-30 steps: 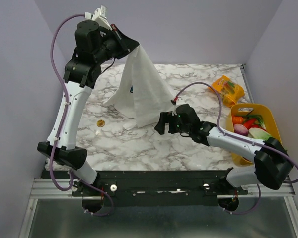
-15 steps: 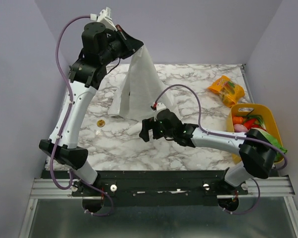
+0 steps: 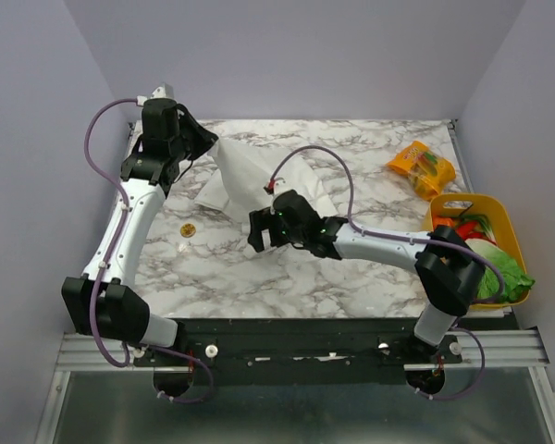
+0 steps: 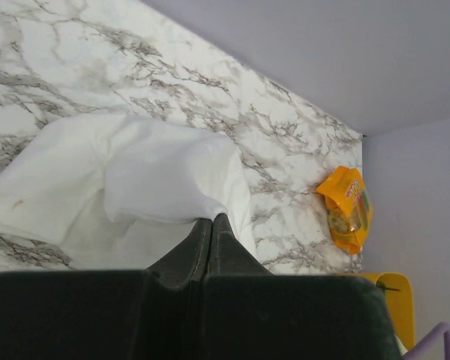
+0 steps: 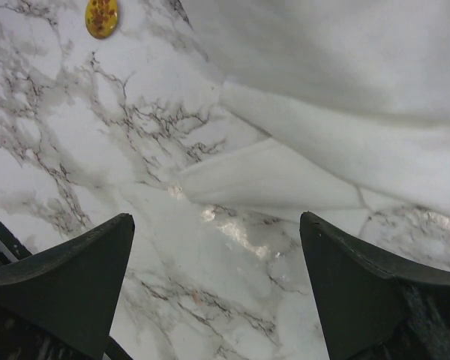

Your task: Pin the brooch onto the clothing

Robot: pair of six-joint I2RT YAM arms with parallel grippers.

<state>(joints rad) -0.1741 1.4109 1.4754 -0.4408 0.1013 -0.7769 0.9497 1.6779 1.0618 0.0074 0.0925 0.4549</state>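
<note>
The clothing [image 3: 254,176] is a white T-shirt, bunched on the marble at the back left. One corner rises to my left gripper [image 3: 202,145], which is shut on the fabric. In the left wrist view the shut fingertips [image 4: 212,220] pinch a fold of the clothing [image 4: 135,176]. The brooch [image 3: 188,228], a tiny gold oval, lies bare on the marble left of the shirt; the right wrist view shows the brooch [image 5: 102,16] at its top edge. My right gripper [image 3: 256,235] hovers open just in front of the shirt's near hem [image 5: 262,180], holding nothing.
An orange snack packet [image 3: 424,166] lies at the back right, also seen in the left wrist view [image 4: 347,210]. A yellow basket [image 3: 499,217] with toy vegetables stands at the right edge. Grey walls close the table on three sides.
My left gripper has come down and back with the shirt, which now slumps on the table with part of it still hanging. My right gripper has moved left along the shirt's near edge, still open.
</note>
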